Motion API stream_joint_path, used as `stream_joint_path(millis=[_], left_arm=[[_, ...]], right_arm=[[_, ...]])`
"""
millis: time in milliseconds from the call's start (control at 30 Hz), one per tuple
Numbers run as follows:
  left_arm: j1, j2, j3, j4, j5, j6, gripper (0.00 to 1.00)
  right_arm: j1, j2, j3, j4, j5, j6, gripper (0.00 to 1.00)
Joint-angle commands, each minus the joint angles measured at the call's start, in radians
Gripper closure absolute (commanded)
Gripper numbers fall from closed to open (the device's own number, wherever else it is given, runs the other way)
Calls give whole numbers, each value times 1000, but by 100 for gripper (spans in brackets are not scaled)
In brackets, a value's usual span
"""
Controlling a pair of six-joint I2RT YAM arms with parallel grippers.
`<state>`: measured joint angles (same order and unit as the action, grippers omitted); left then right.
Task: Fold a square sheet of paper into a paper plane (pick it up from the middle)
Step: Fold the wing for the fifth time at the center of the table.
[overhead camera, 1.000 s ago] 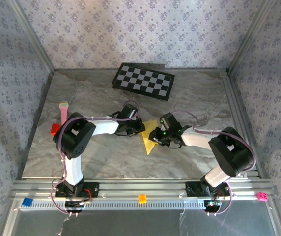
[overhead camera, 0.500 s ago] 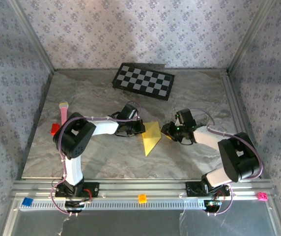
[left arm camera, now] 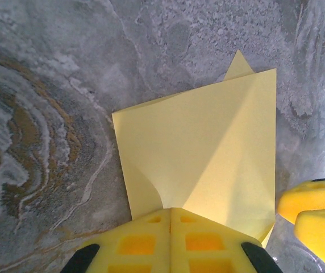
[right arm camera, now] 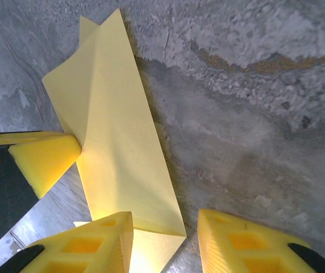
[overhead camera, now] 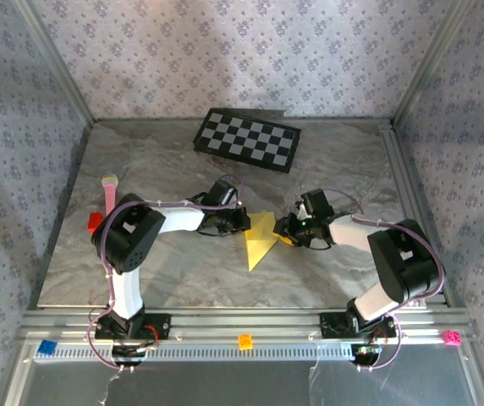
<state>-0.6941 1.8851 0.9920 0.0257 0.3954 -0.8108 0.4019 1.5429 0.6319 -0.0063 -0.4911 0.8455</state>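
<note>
my left pincer (overhead camera: 240, 222) sits on the near side of the checkerboard (overhead camera: 248, 140), below its middle. its pads are pressed flat together on the left edge of the square sheet of paper (overhead camera: 259, 237). i judge that pinch is there to anchor the sheet so it cannot slide while a fold is worked. in my left wrist view the paper fans out from between the closed pads, already doubled into a pointed shape, with one flap lifted a little. the sheet lies nearer my bases than the checkerboard does, its long tip pointing toward me.

my right pincer (overhead camera: 286, 230), on the near side of the checkerboard's right end, stands partly open and grips nothing. in its own view one finger (right arm camera: 94, 242) is over the paper's corner and the other over bare stone, so the folded edge sits in the gap, likely ready to be pressed or taken.

the table (overhead camera: 157, 271) is grey, marbled and matte. near-left of the checkerboard lie a pink stick (overhead camera: 108, 193) and a red block (overhead camera: 96, 222). flowered walls (overhead camera: 225, 51) close in behind it and at both sides.
</note>
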Motion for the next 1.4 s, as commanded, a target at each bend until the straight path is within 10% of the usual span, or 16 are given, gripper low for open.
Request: stream_joint_path(millis=[0, 1367], left_arm=[[-4, 12, 3, -75, 6, 21, 92], [-5, -3, -2, -71, -15, 13, 91]], right_arm=[[10, 1, 12, 8, 0, 5, 64], [-9, 40, -14, 68, -67, 90, 65]])
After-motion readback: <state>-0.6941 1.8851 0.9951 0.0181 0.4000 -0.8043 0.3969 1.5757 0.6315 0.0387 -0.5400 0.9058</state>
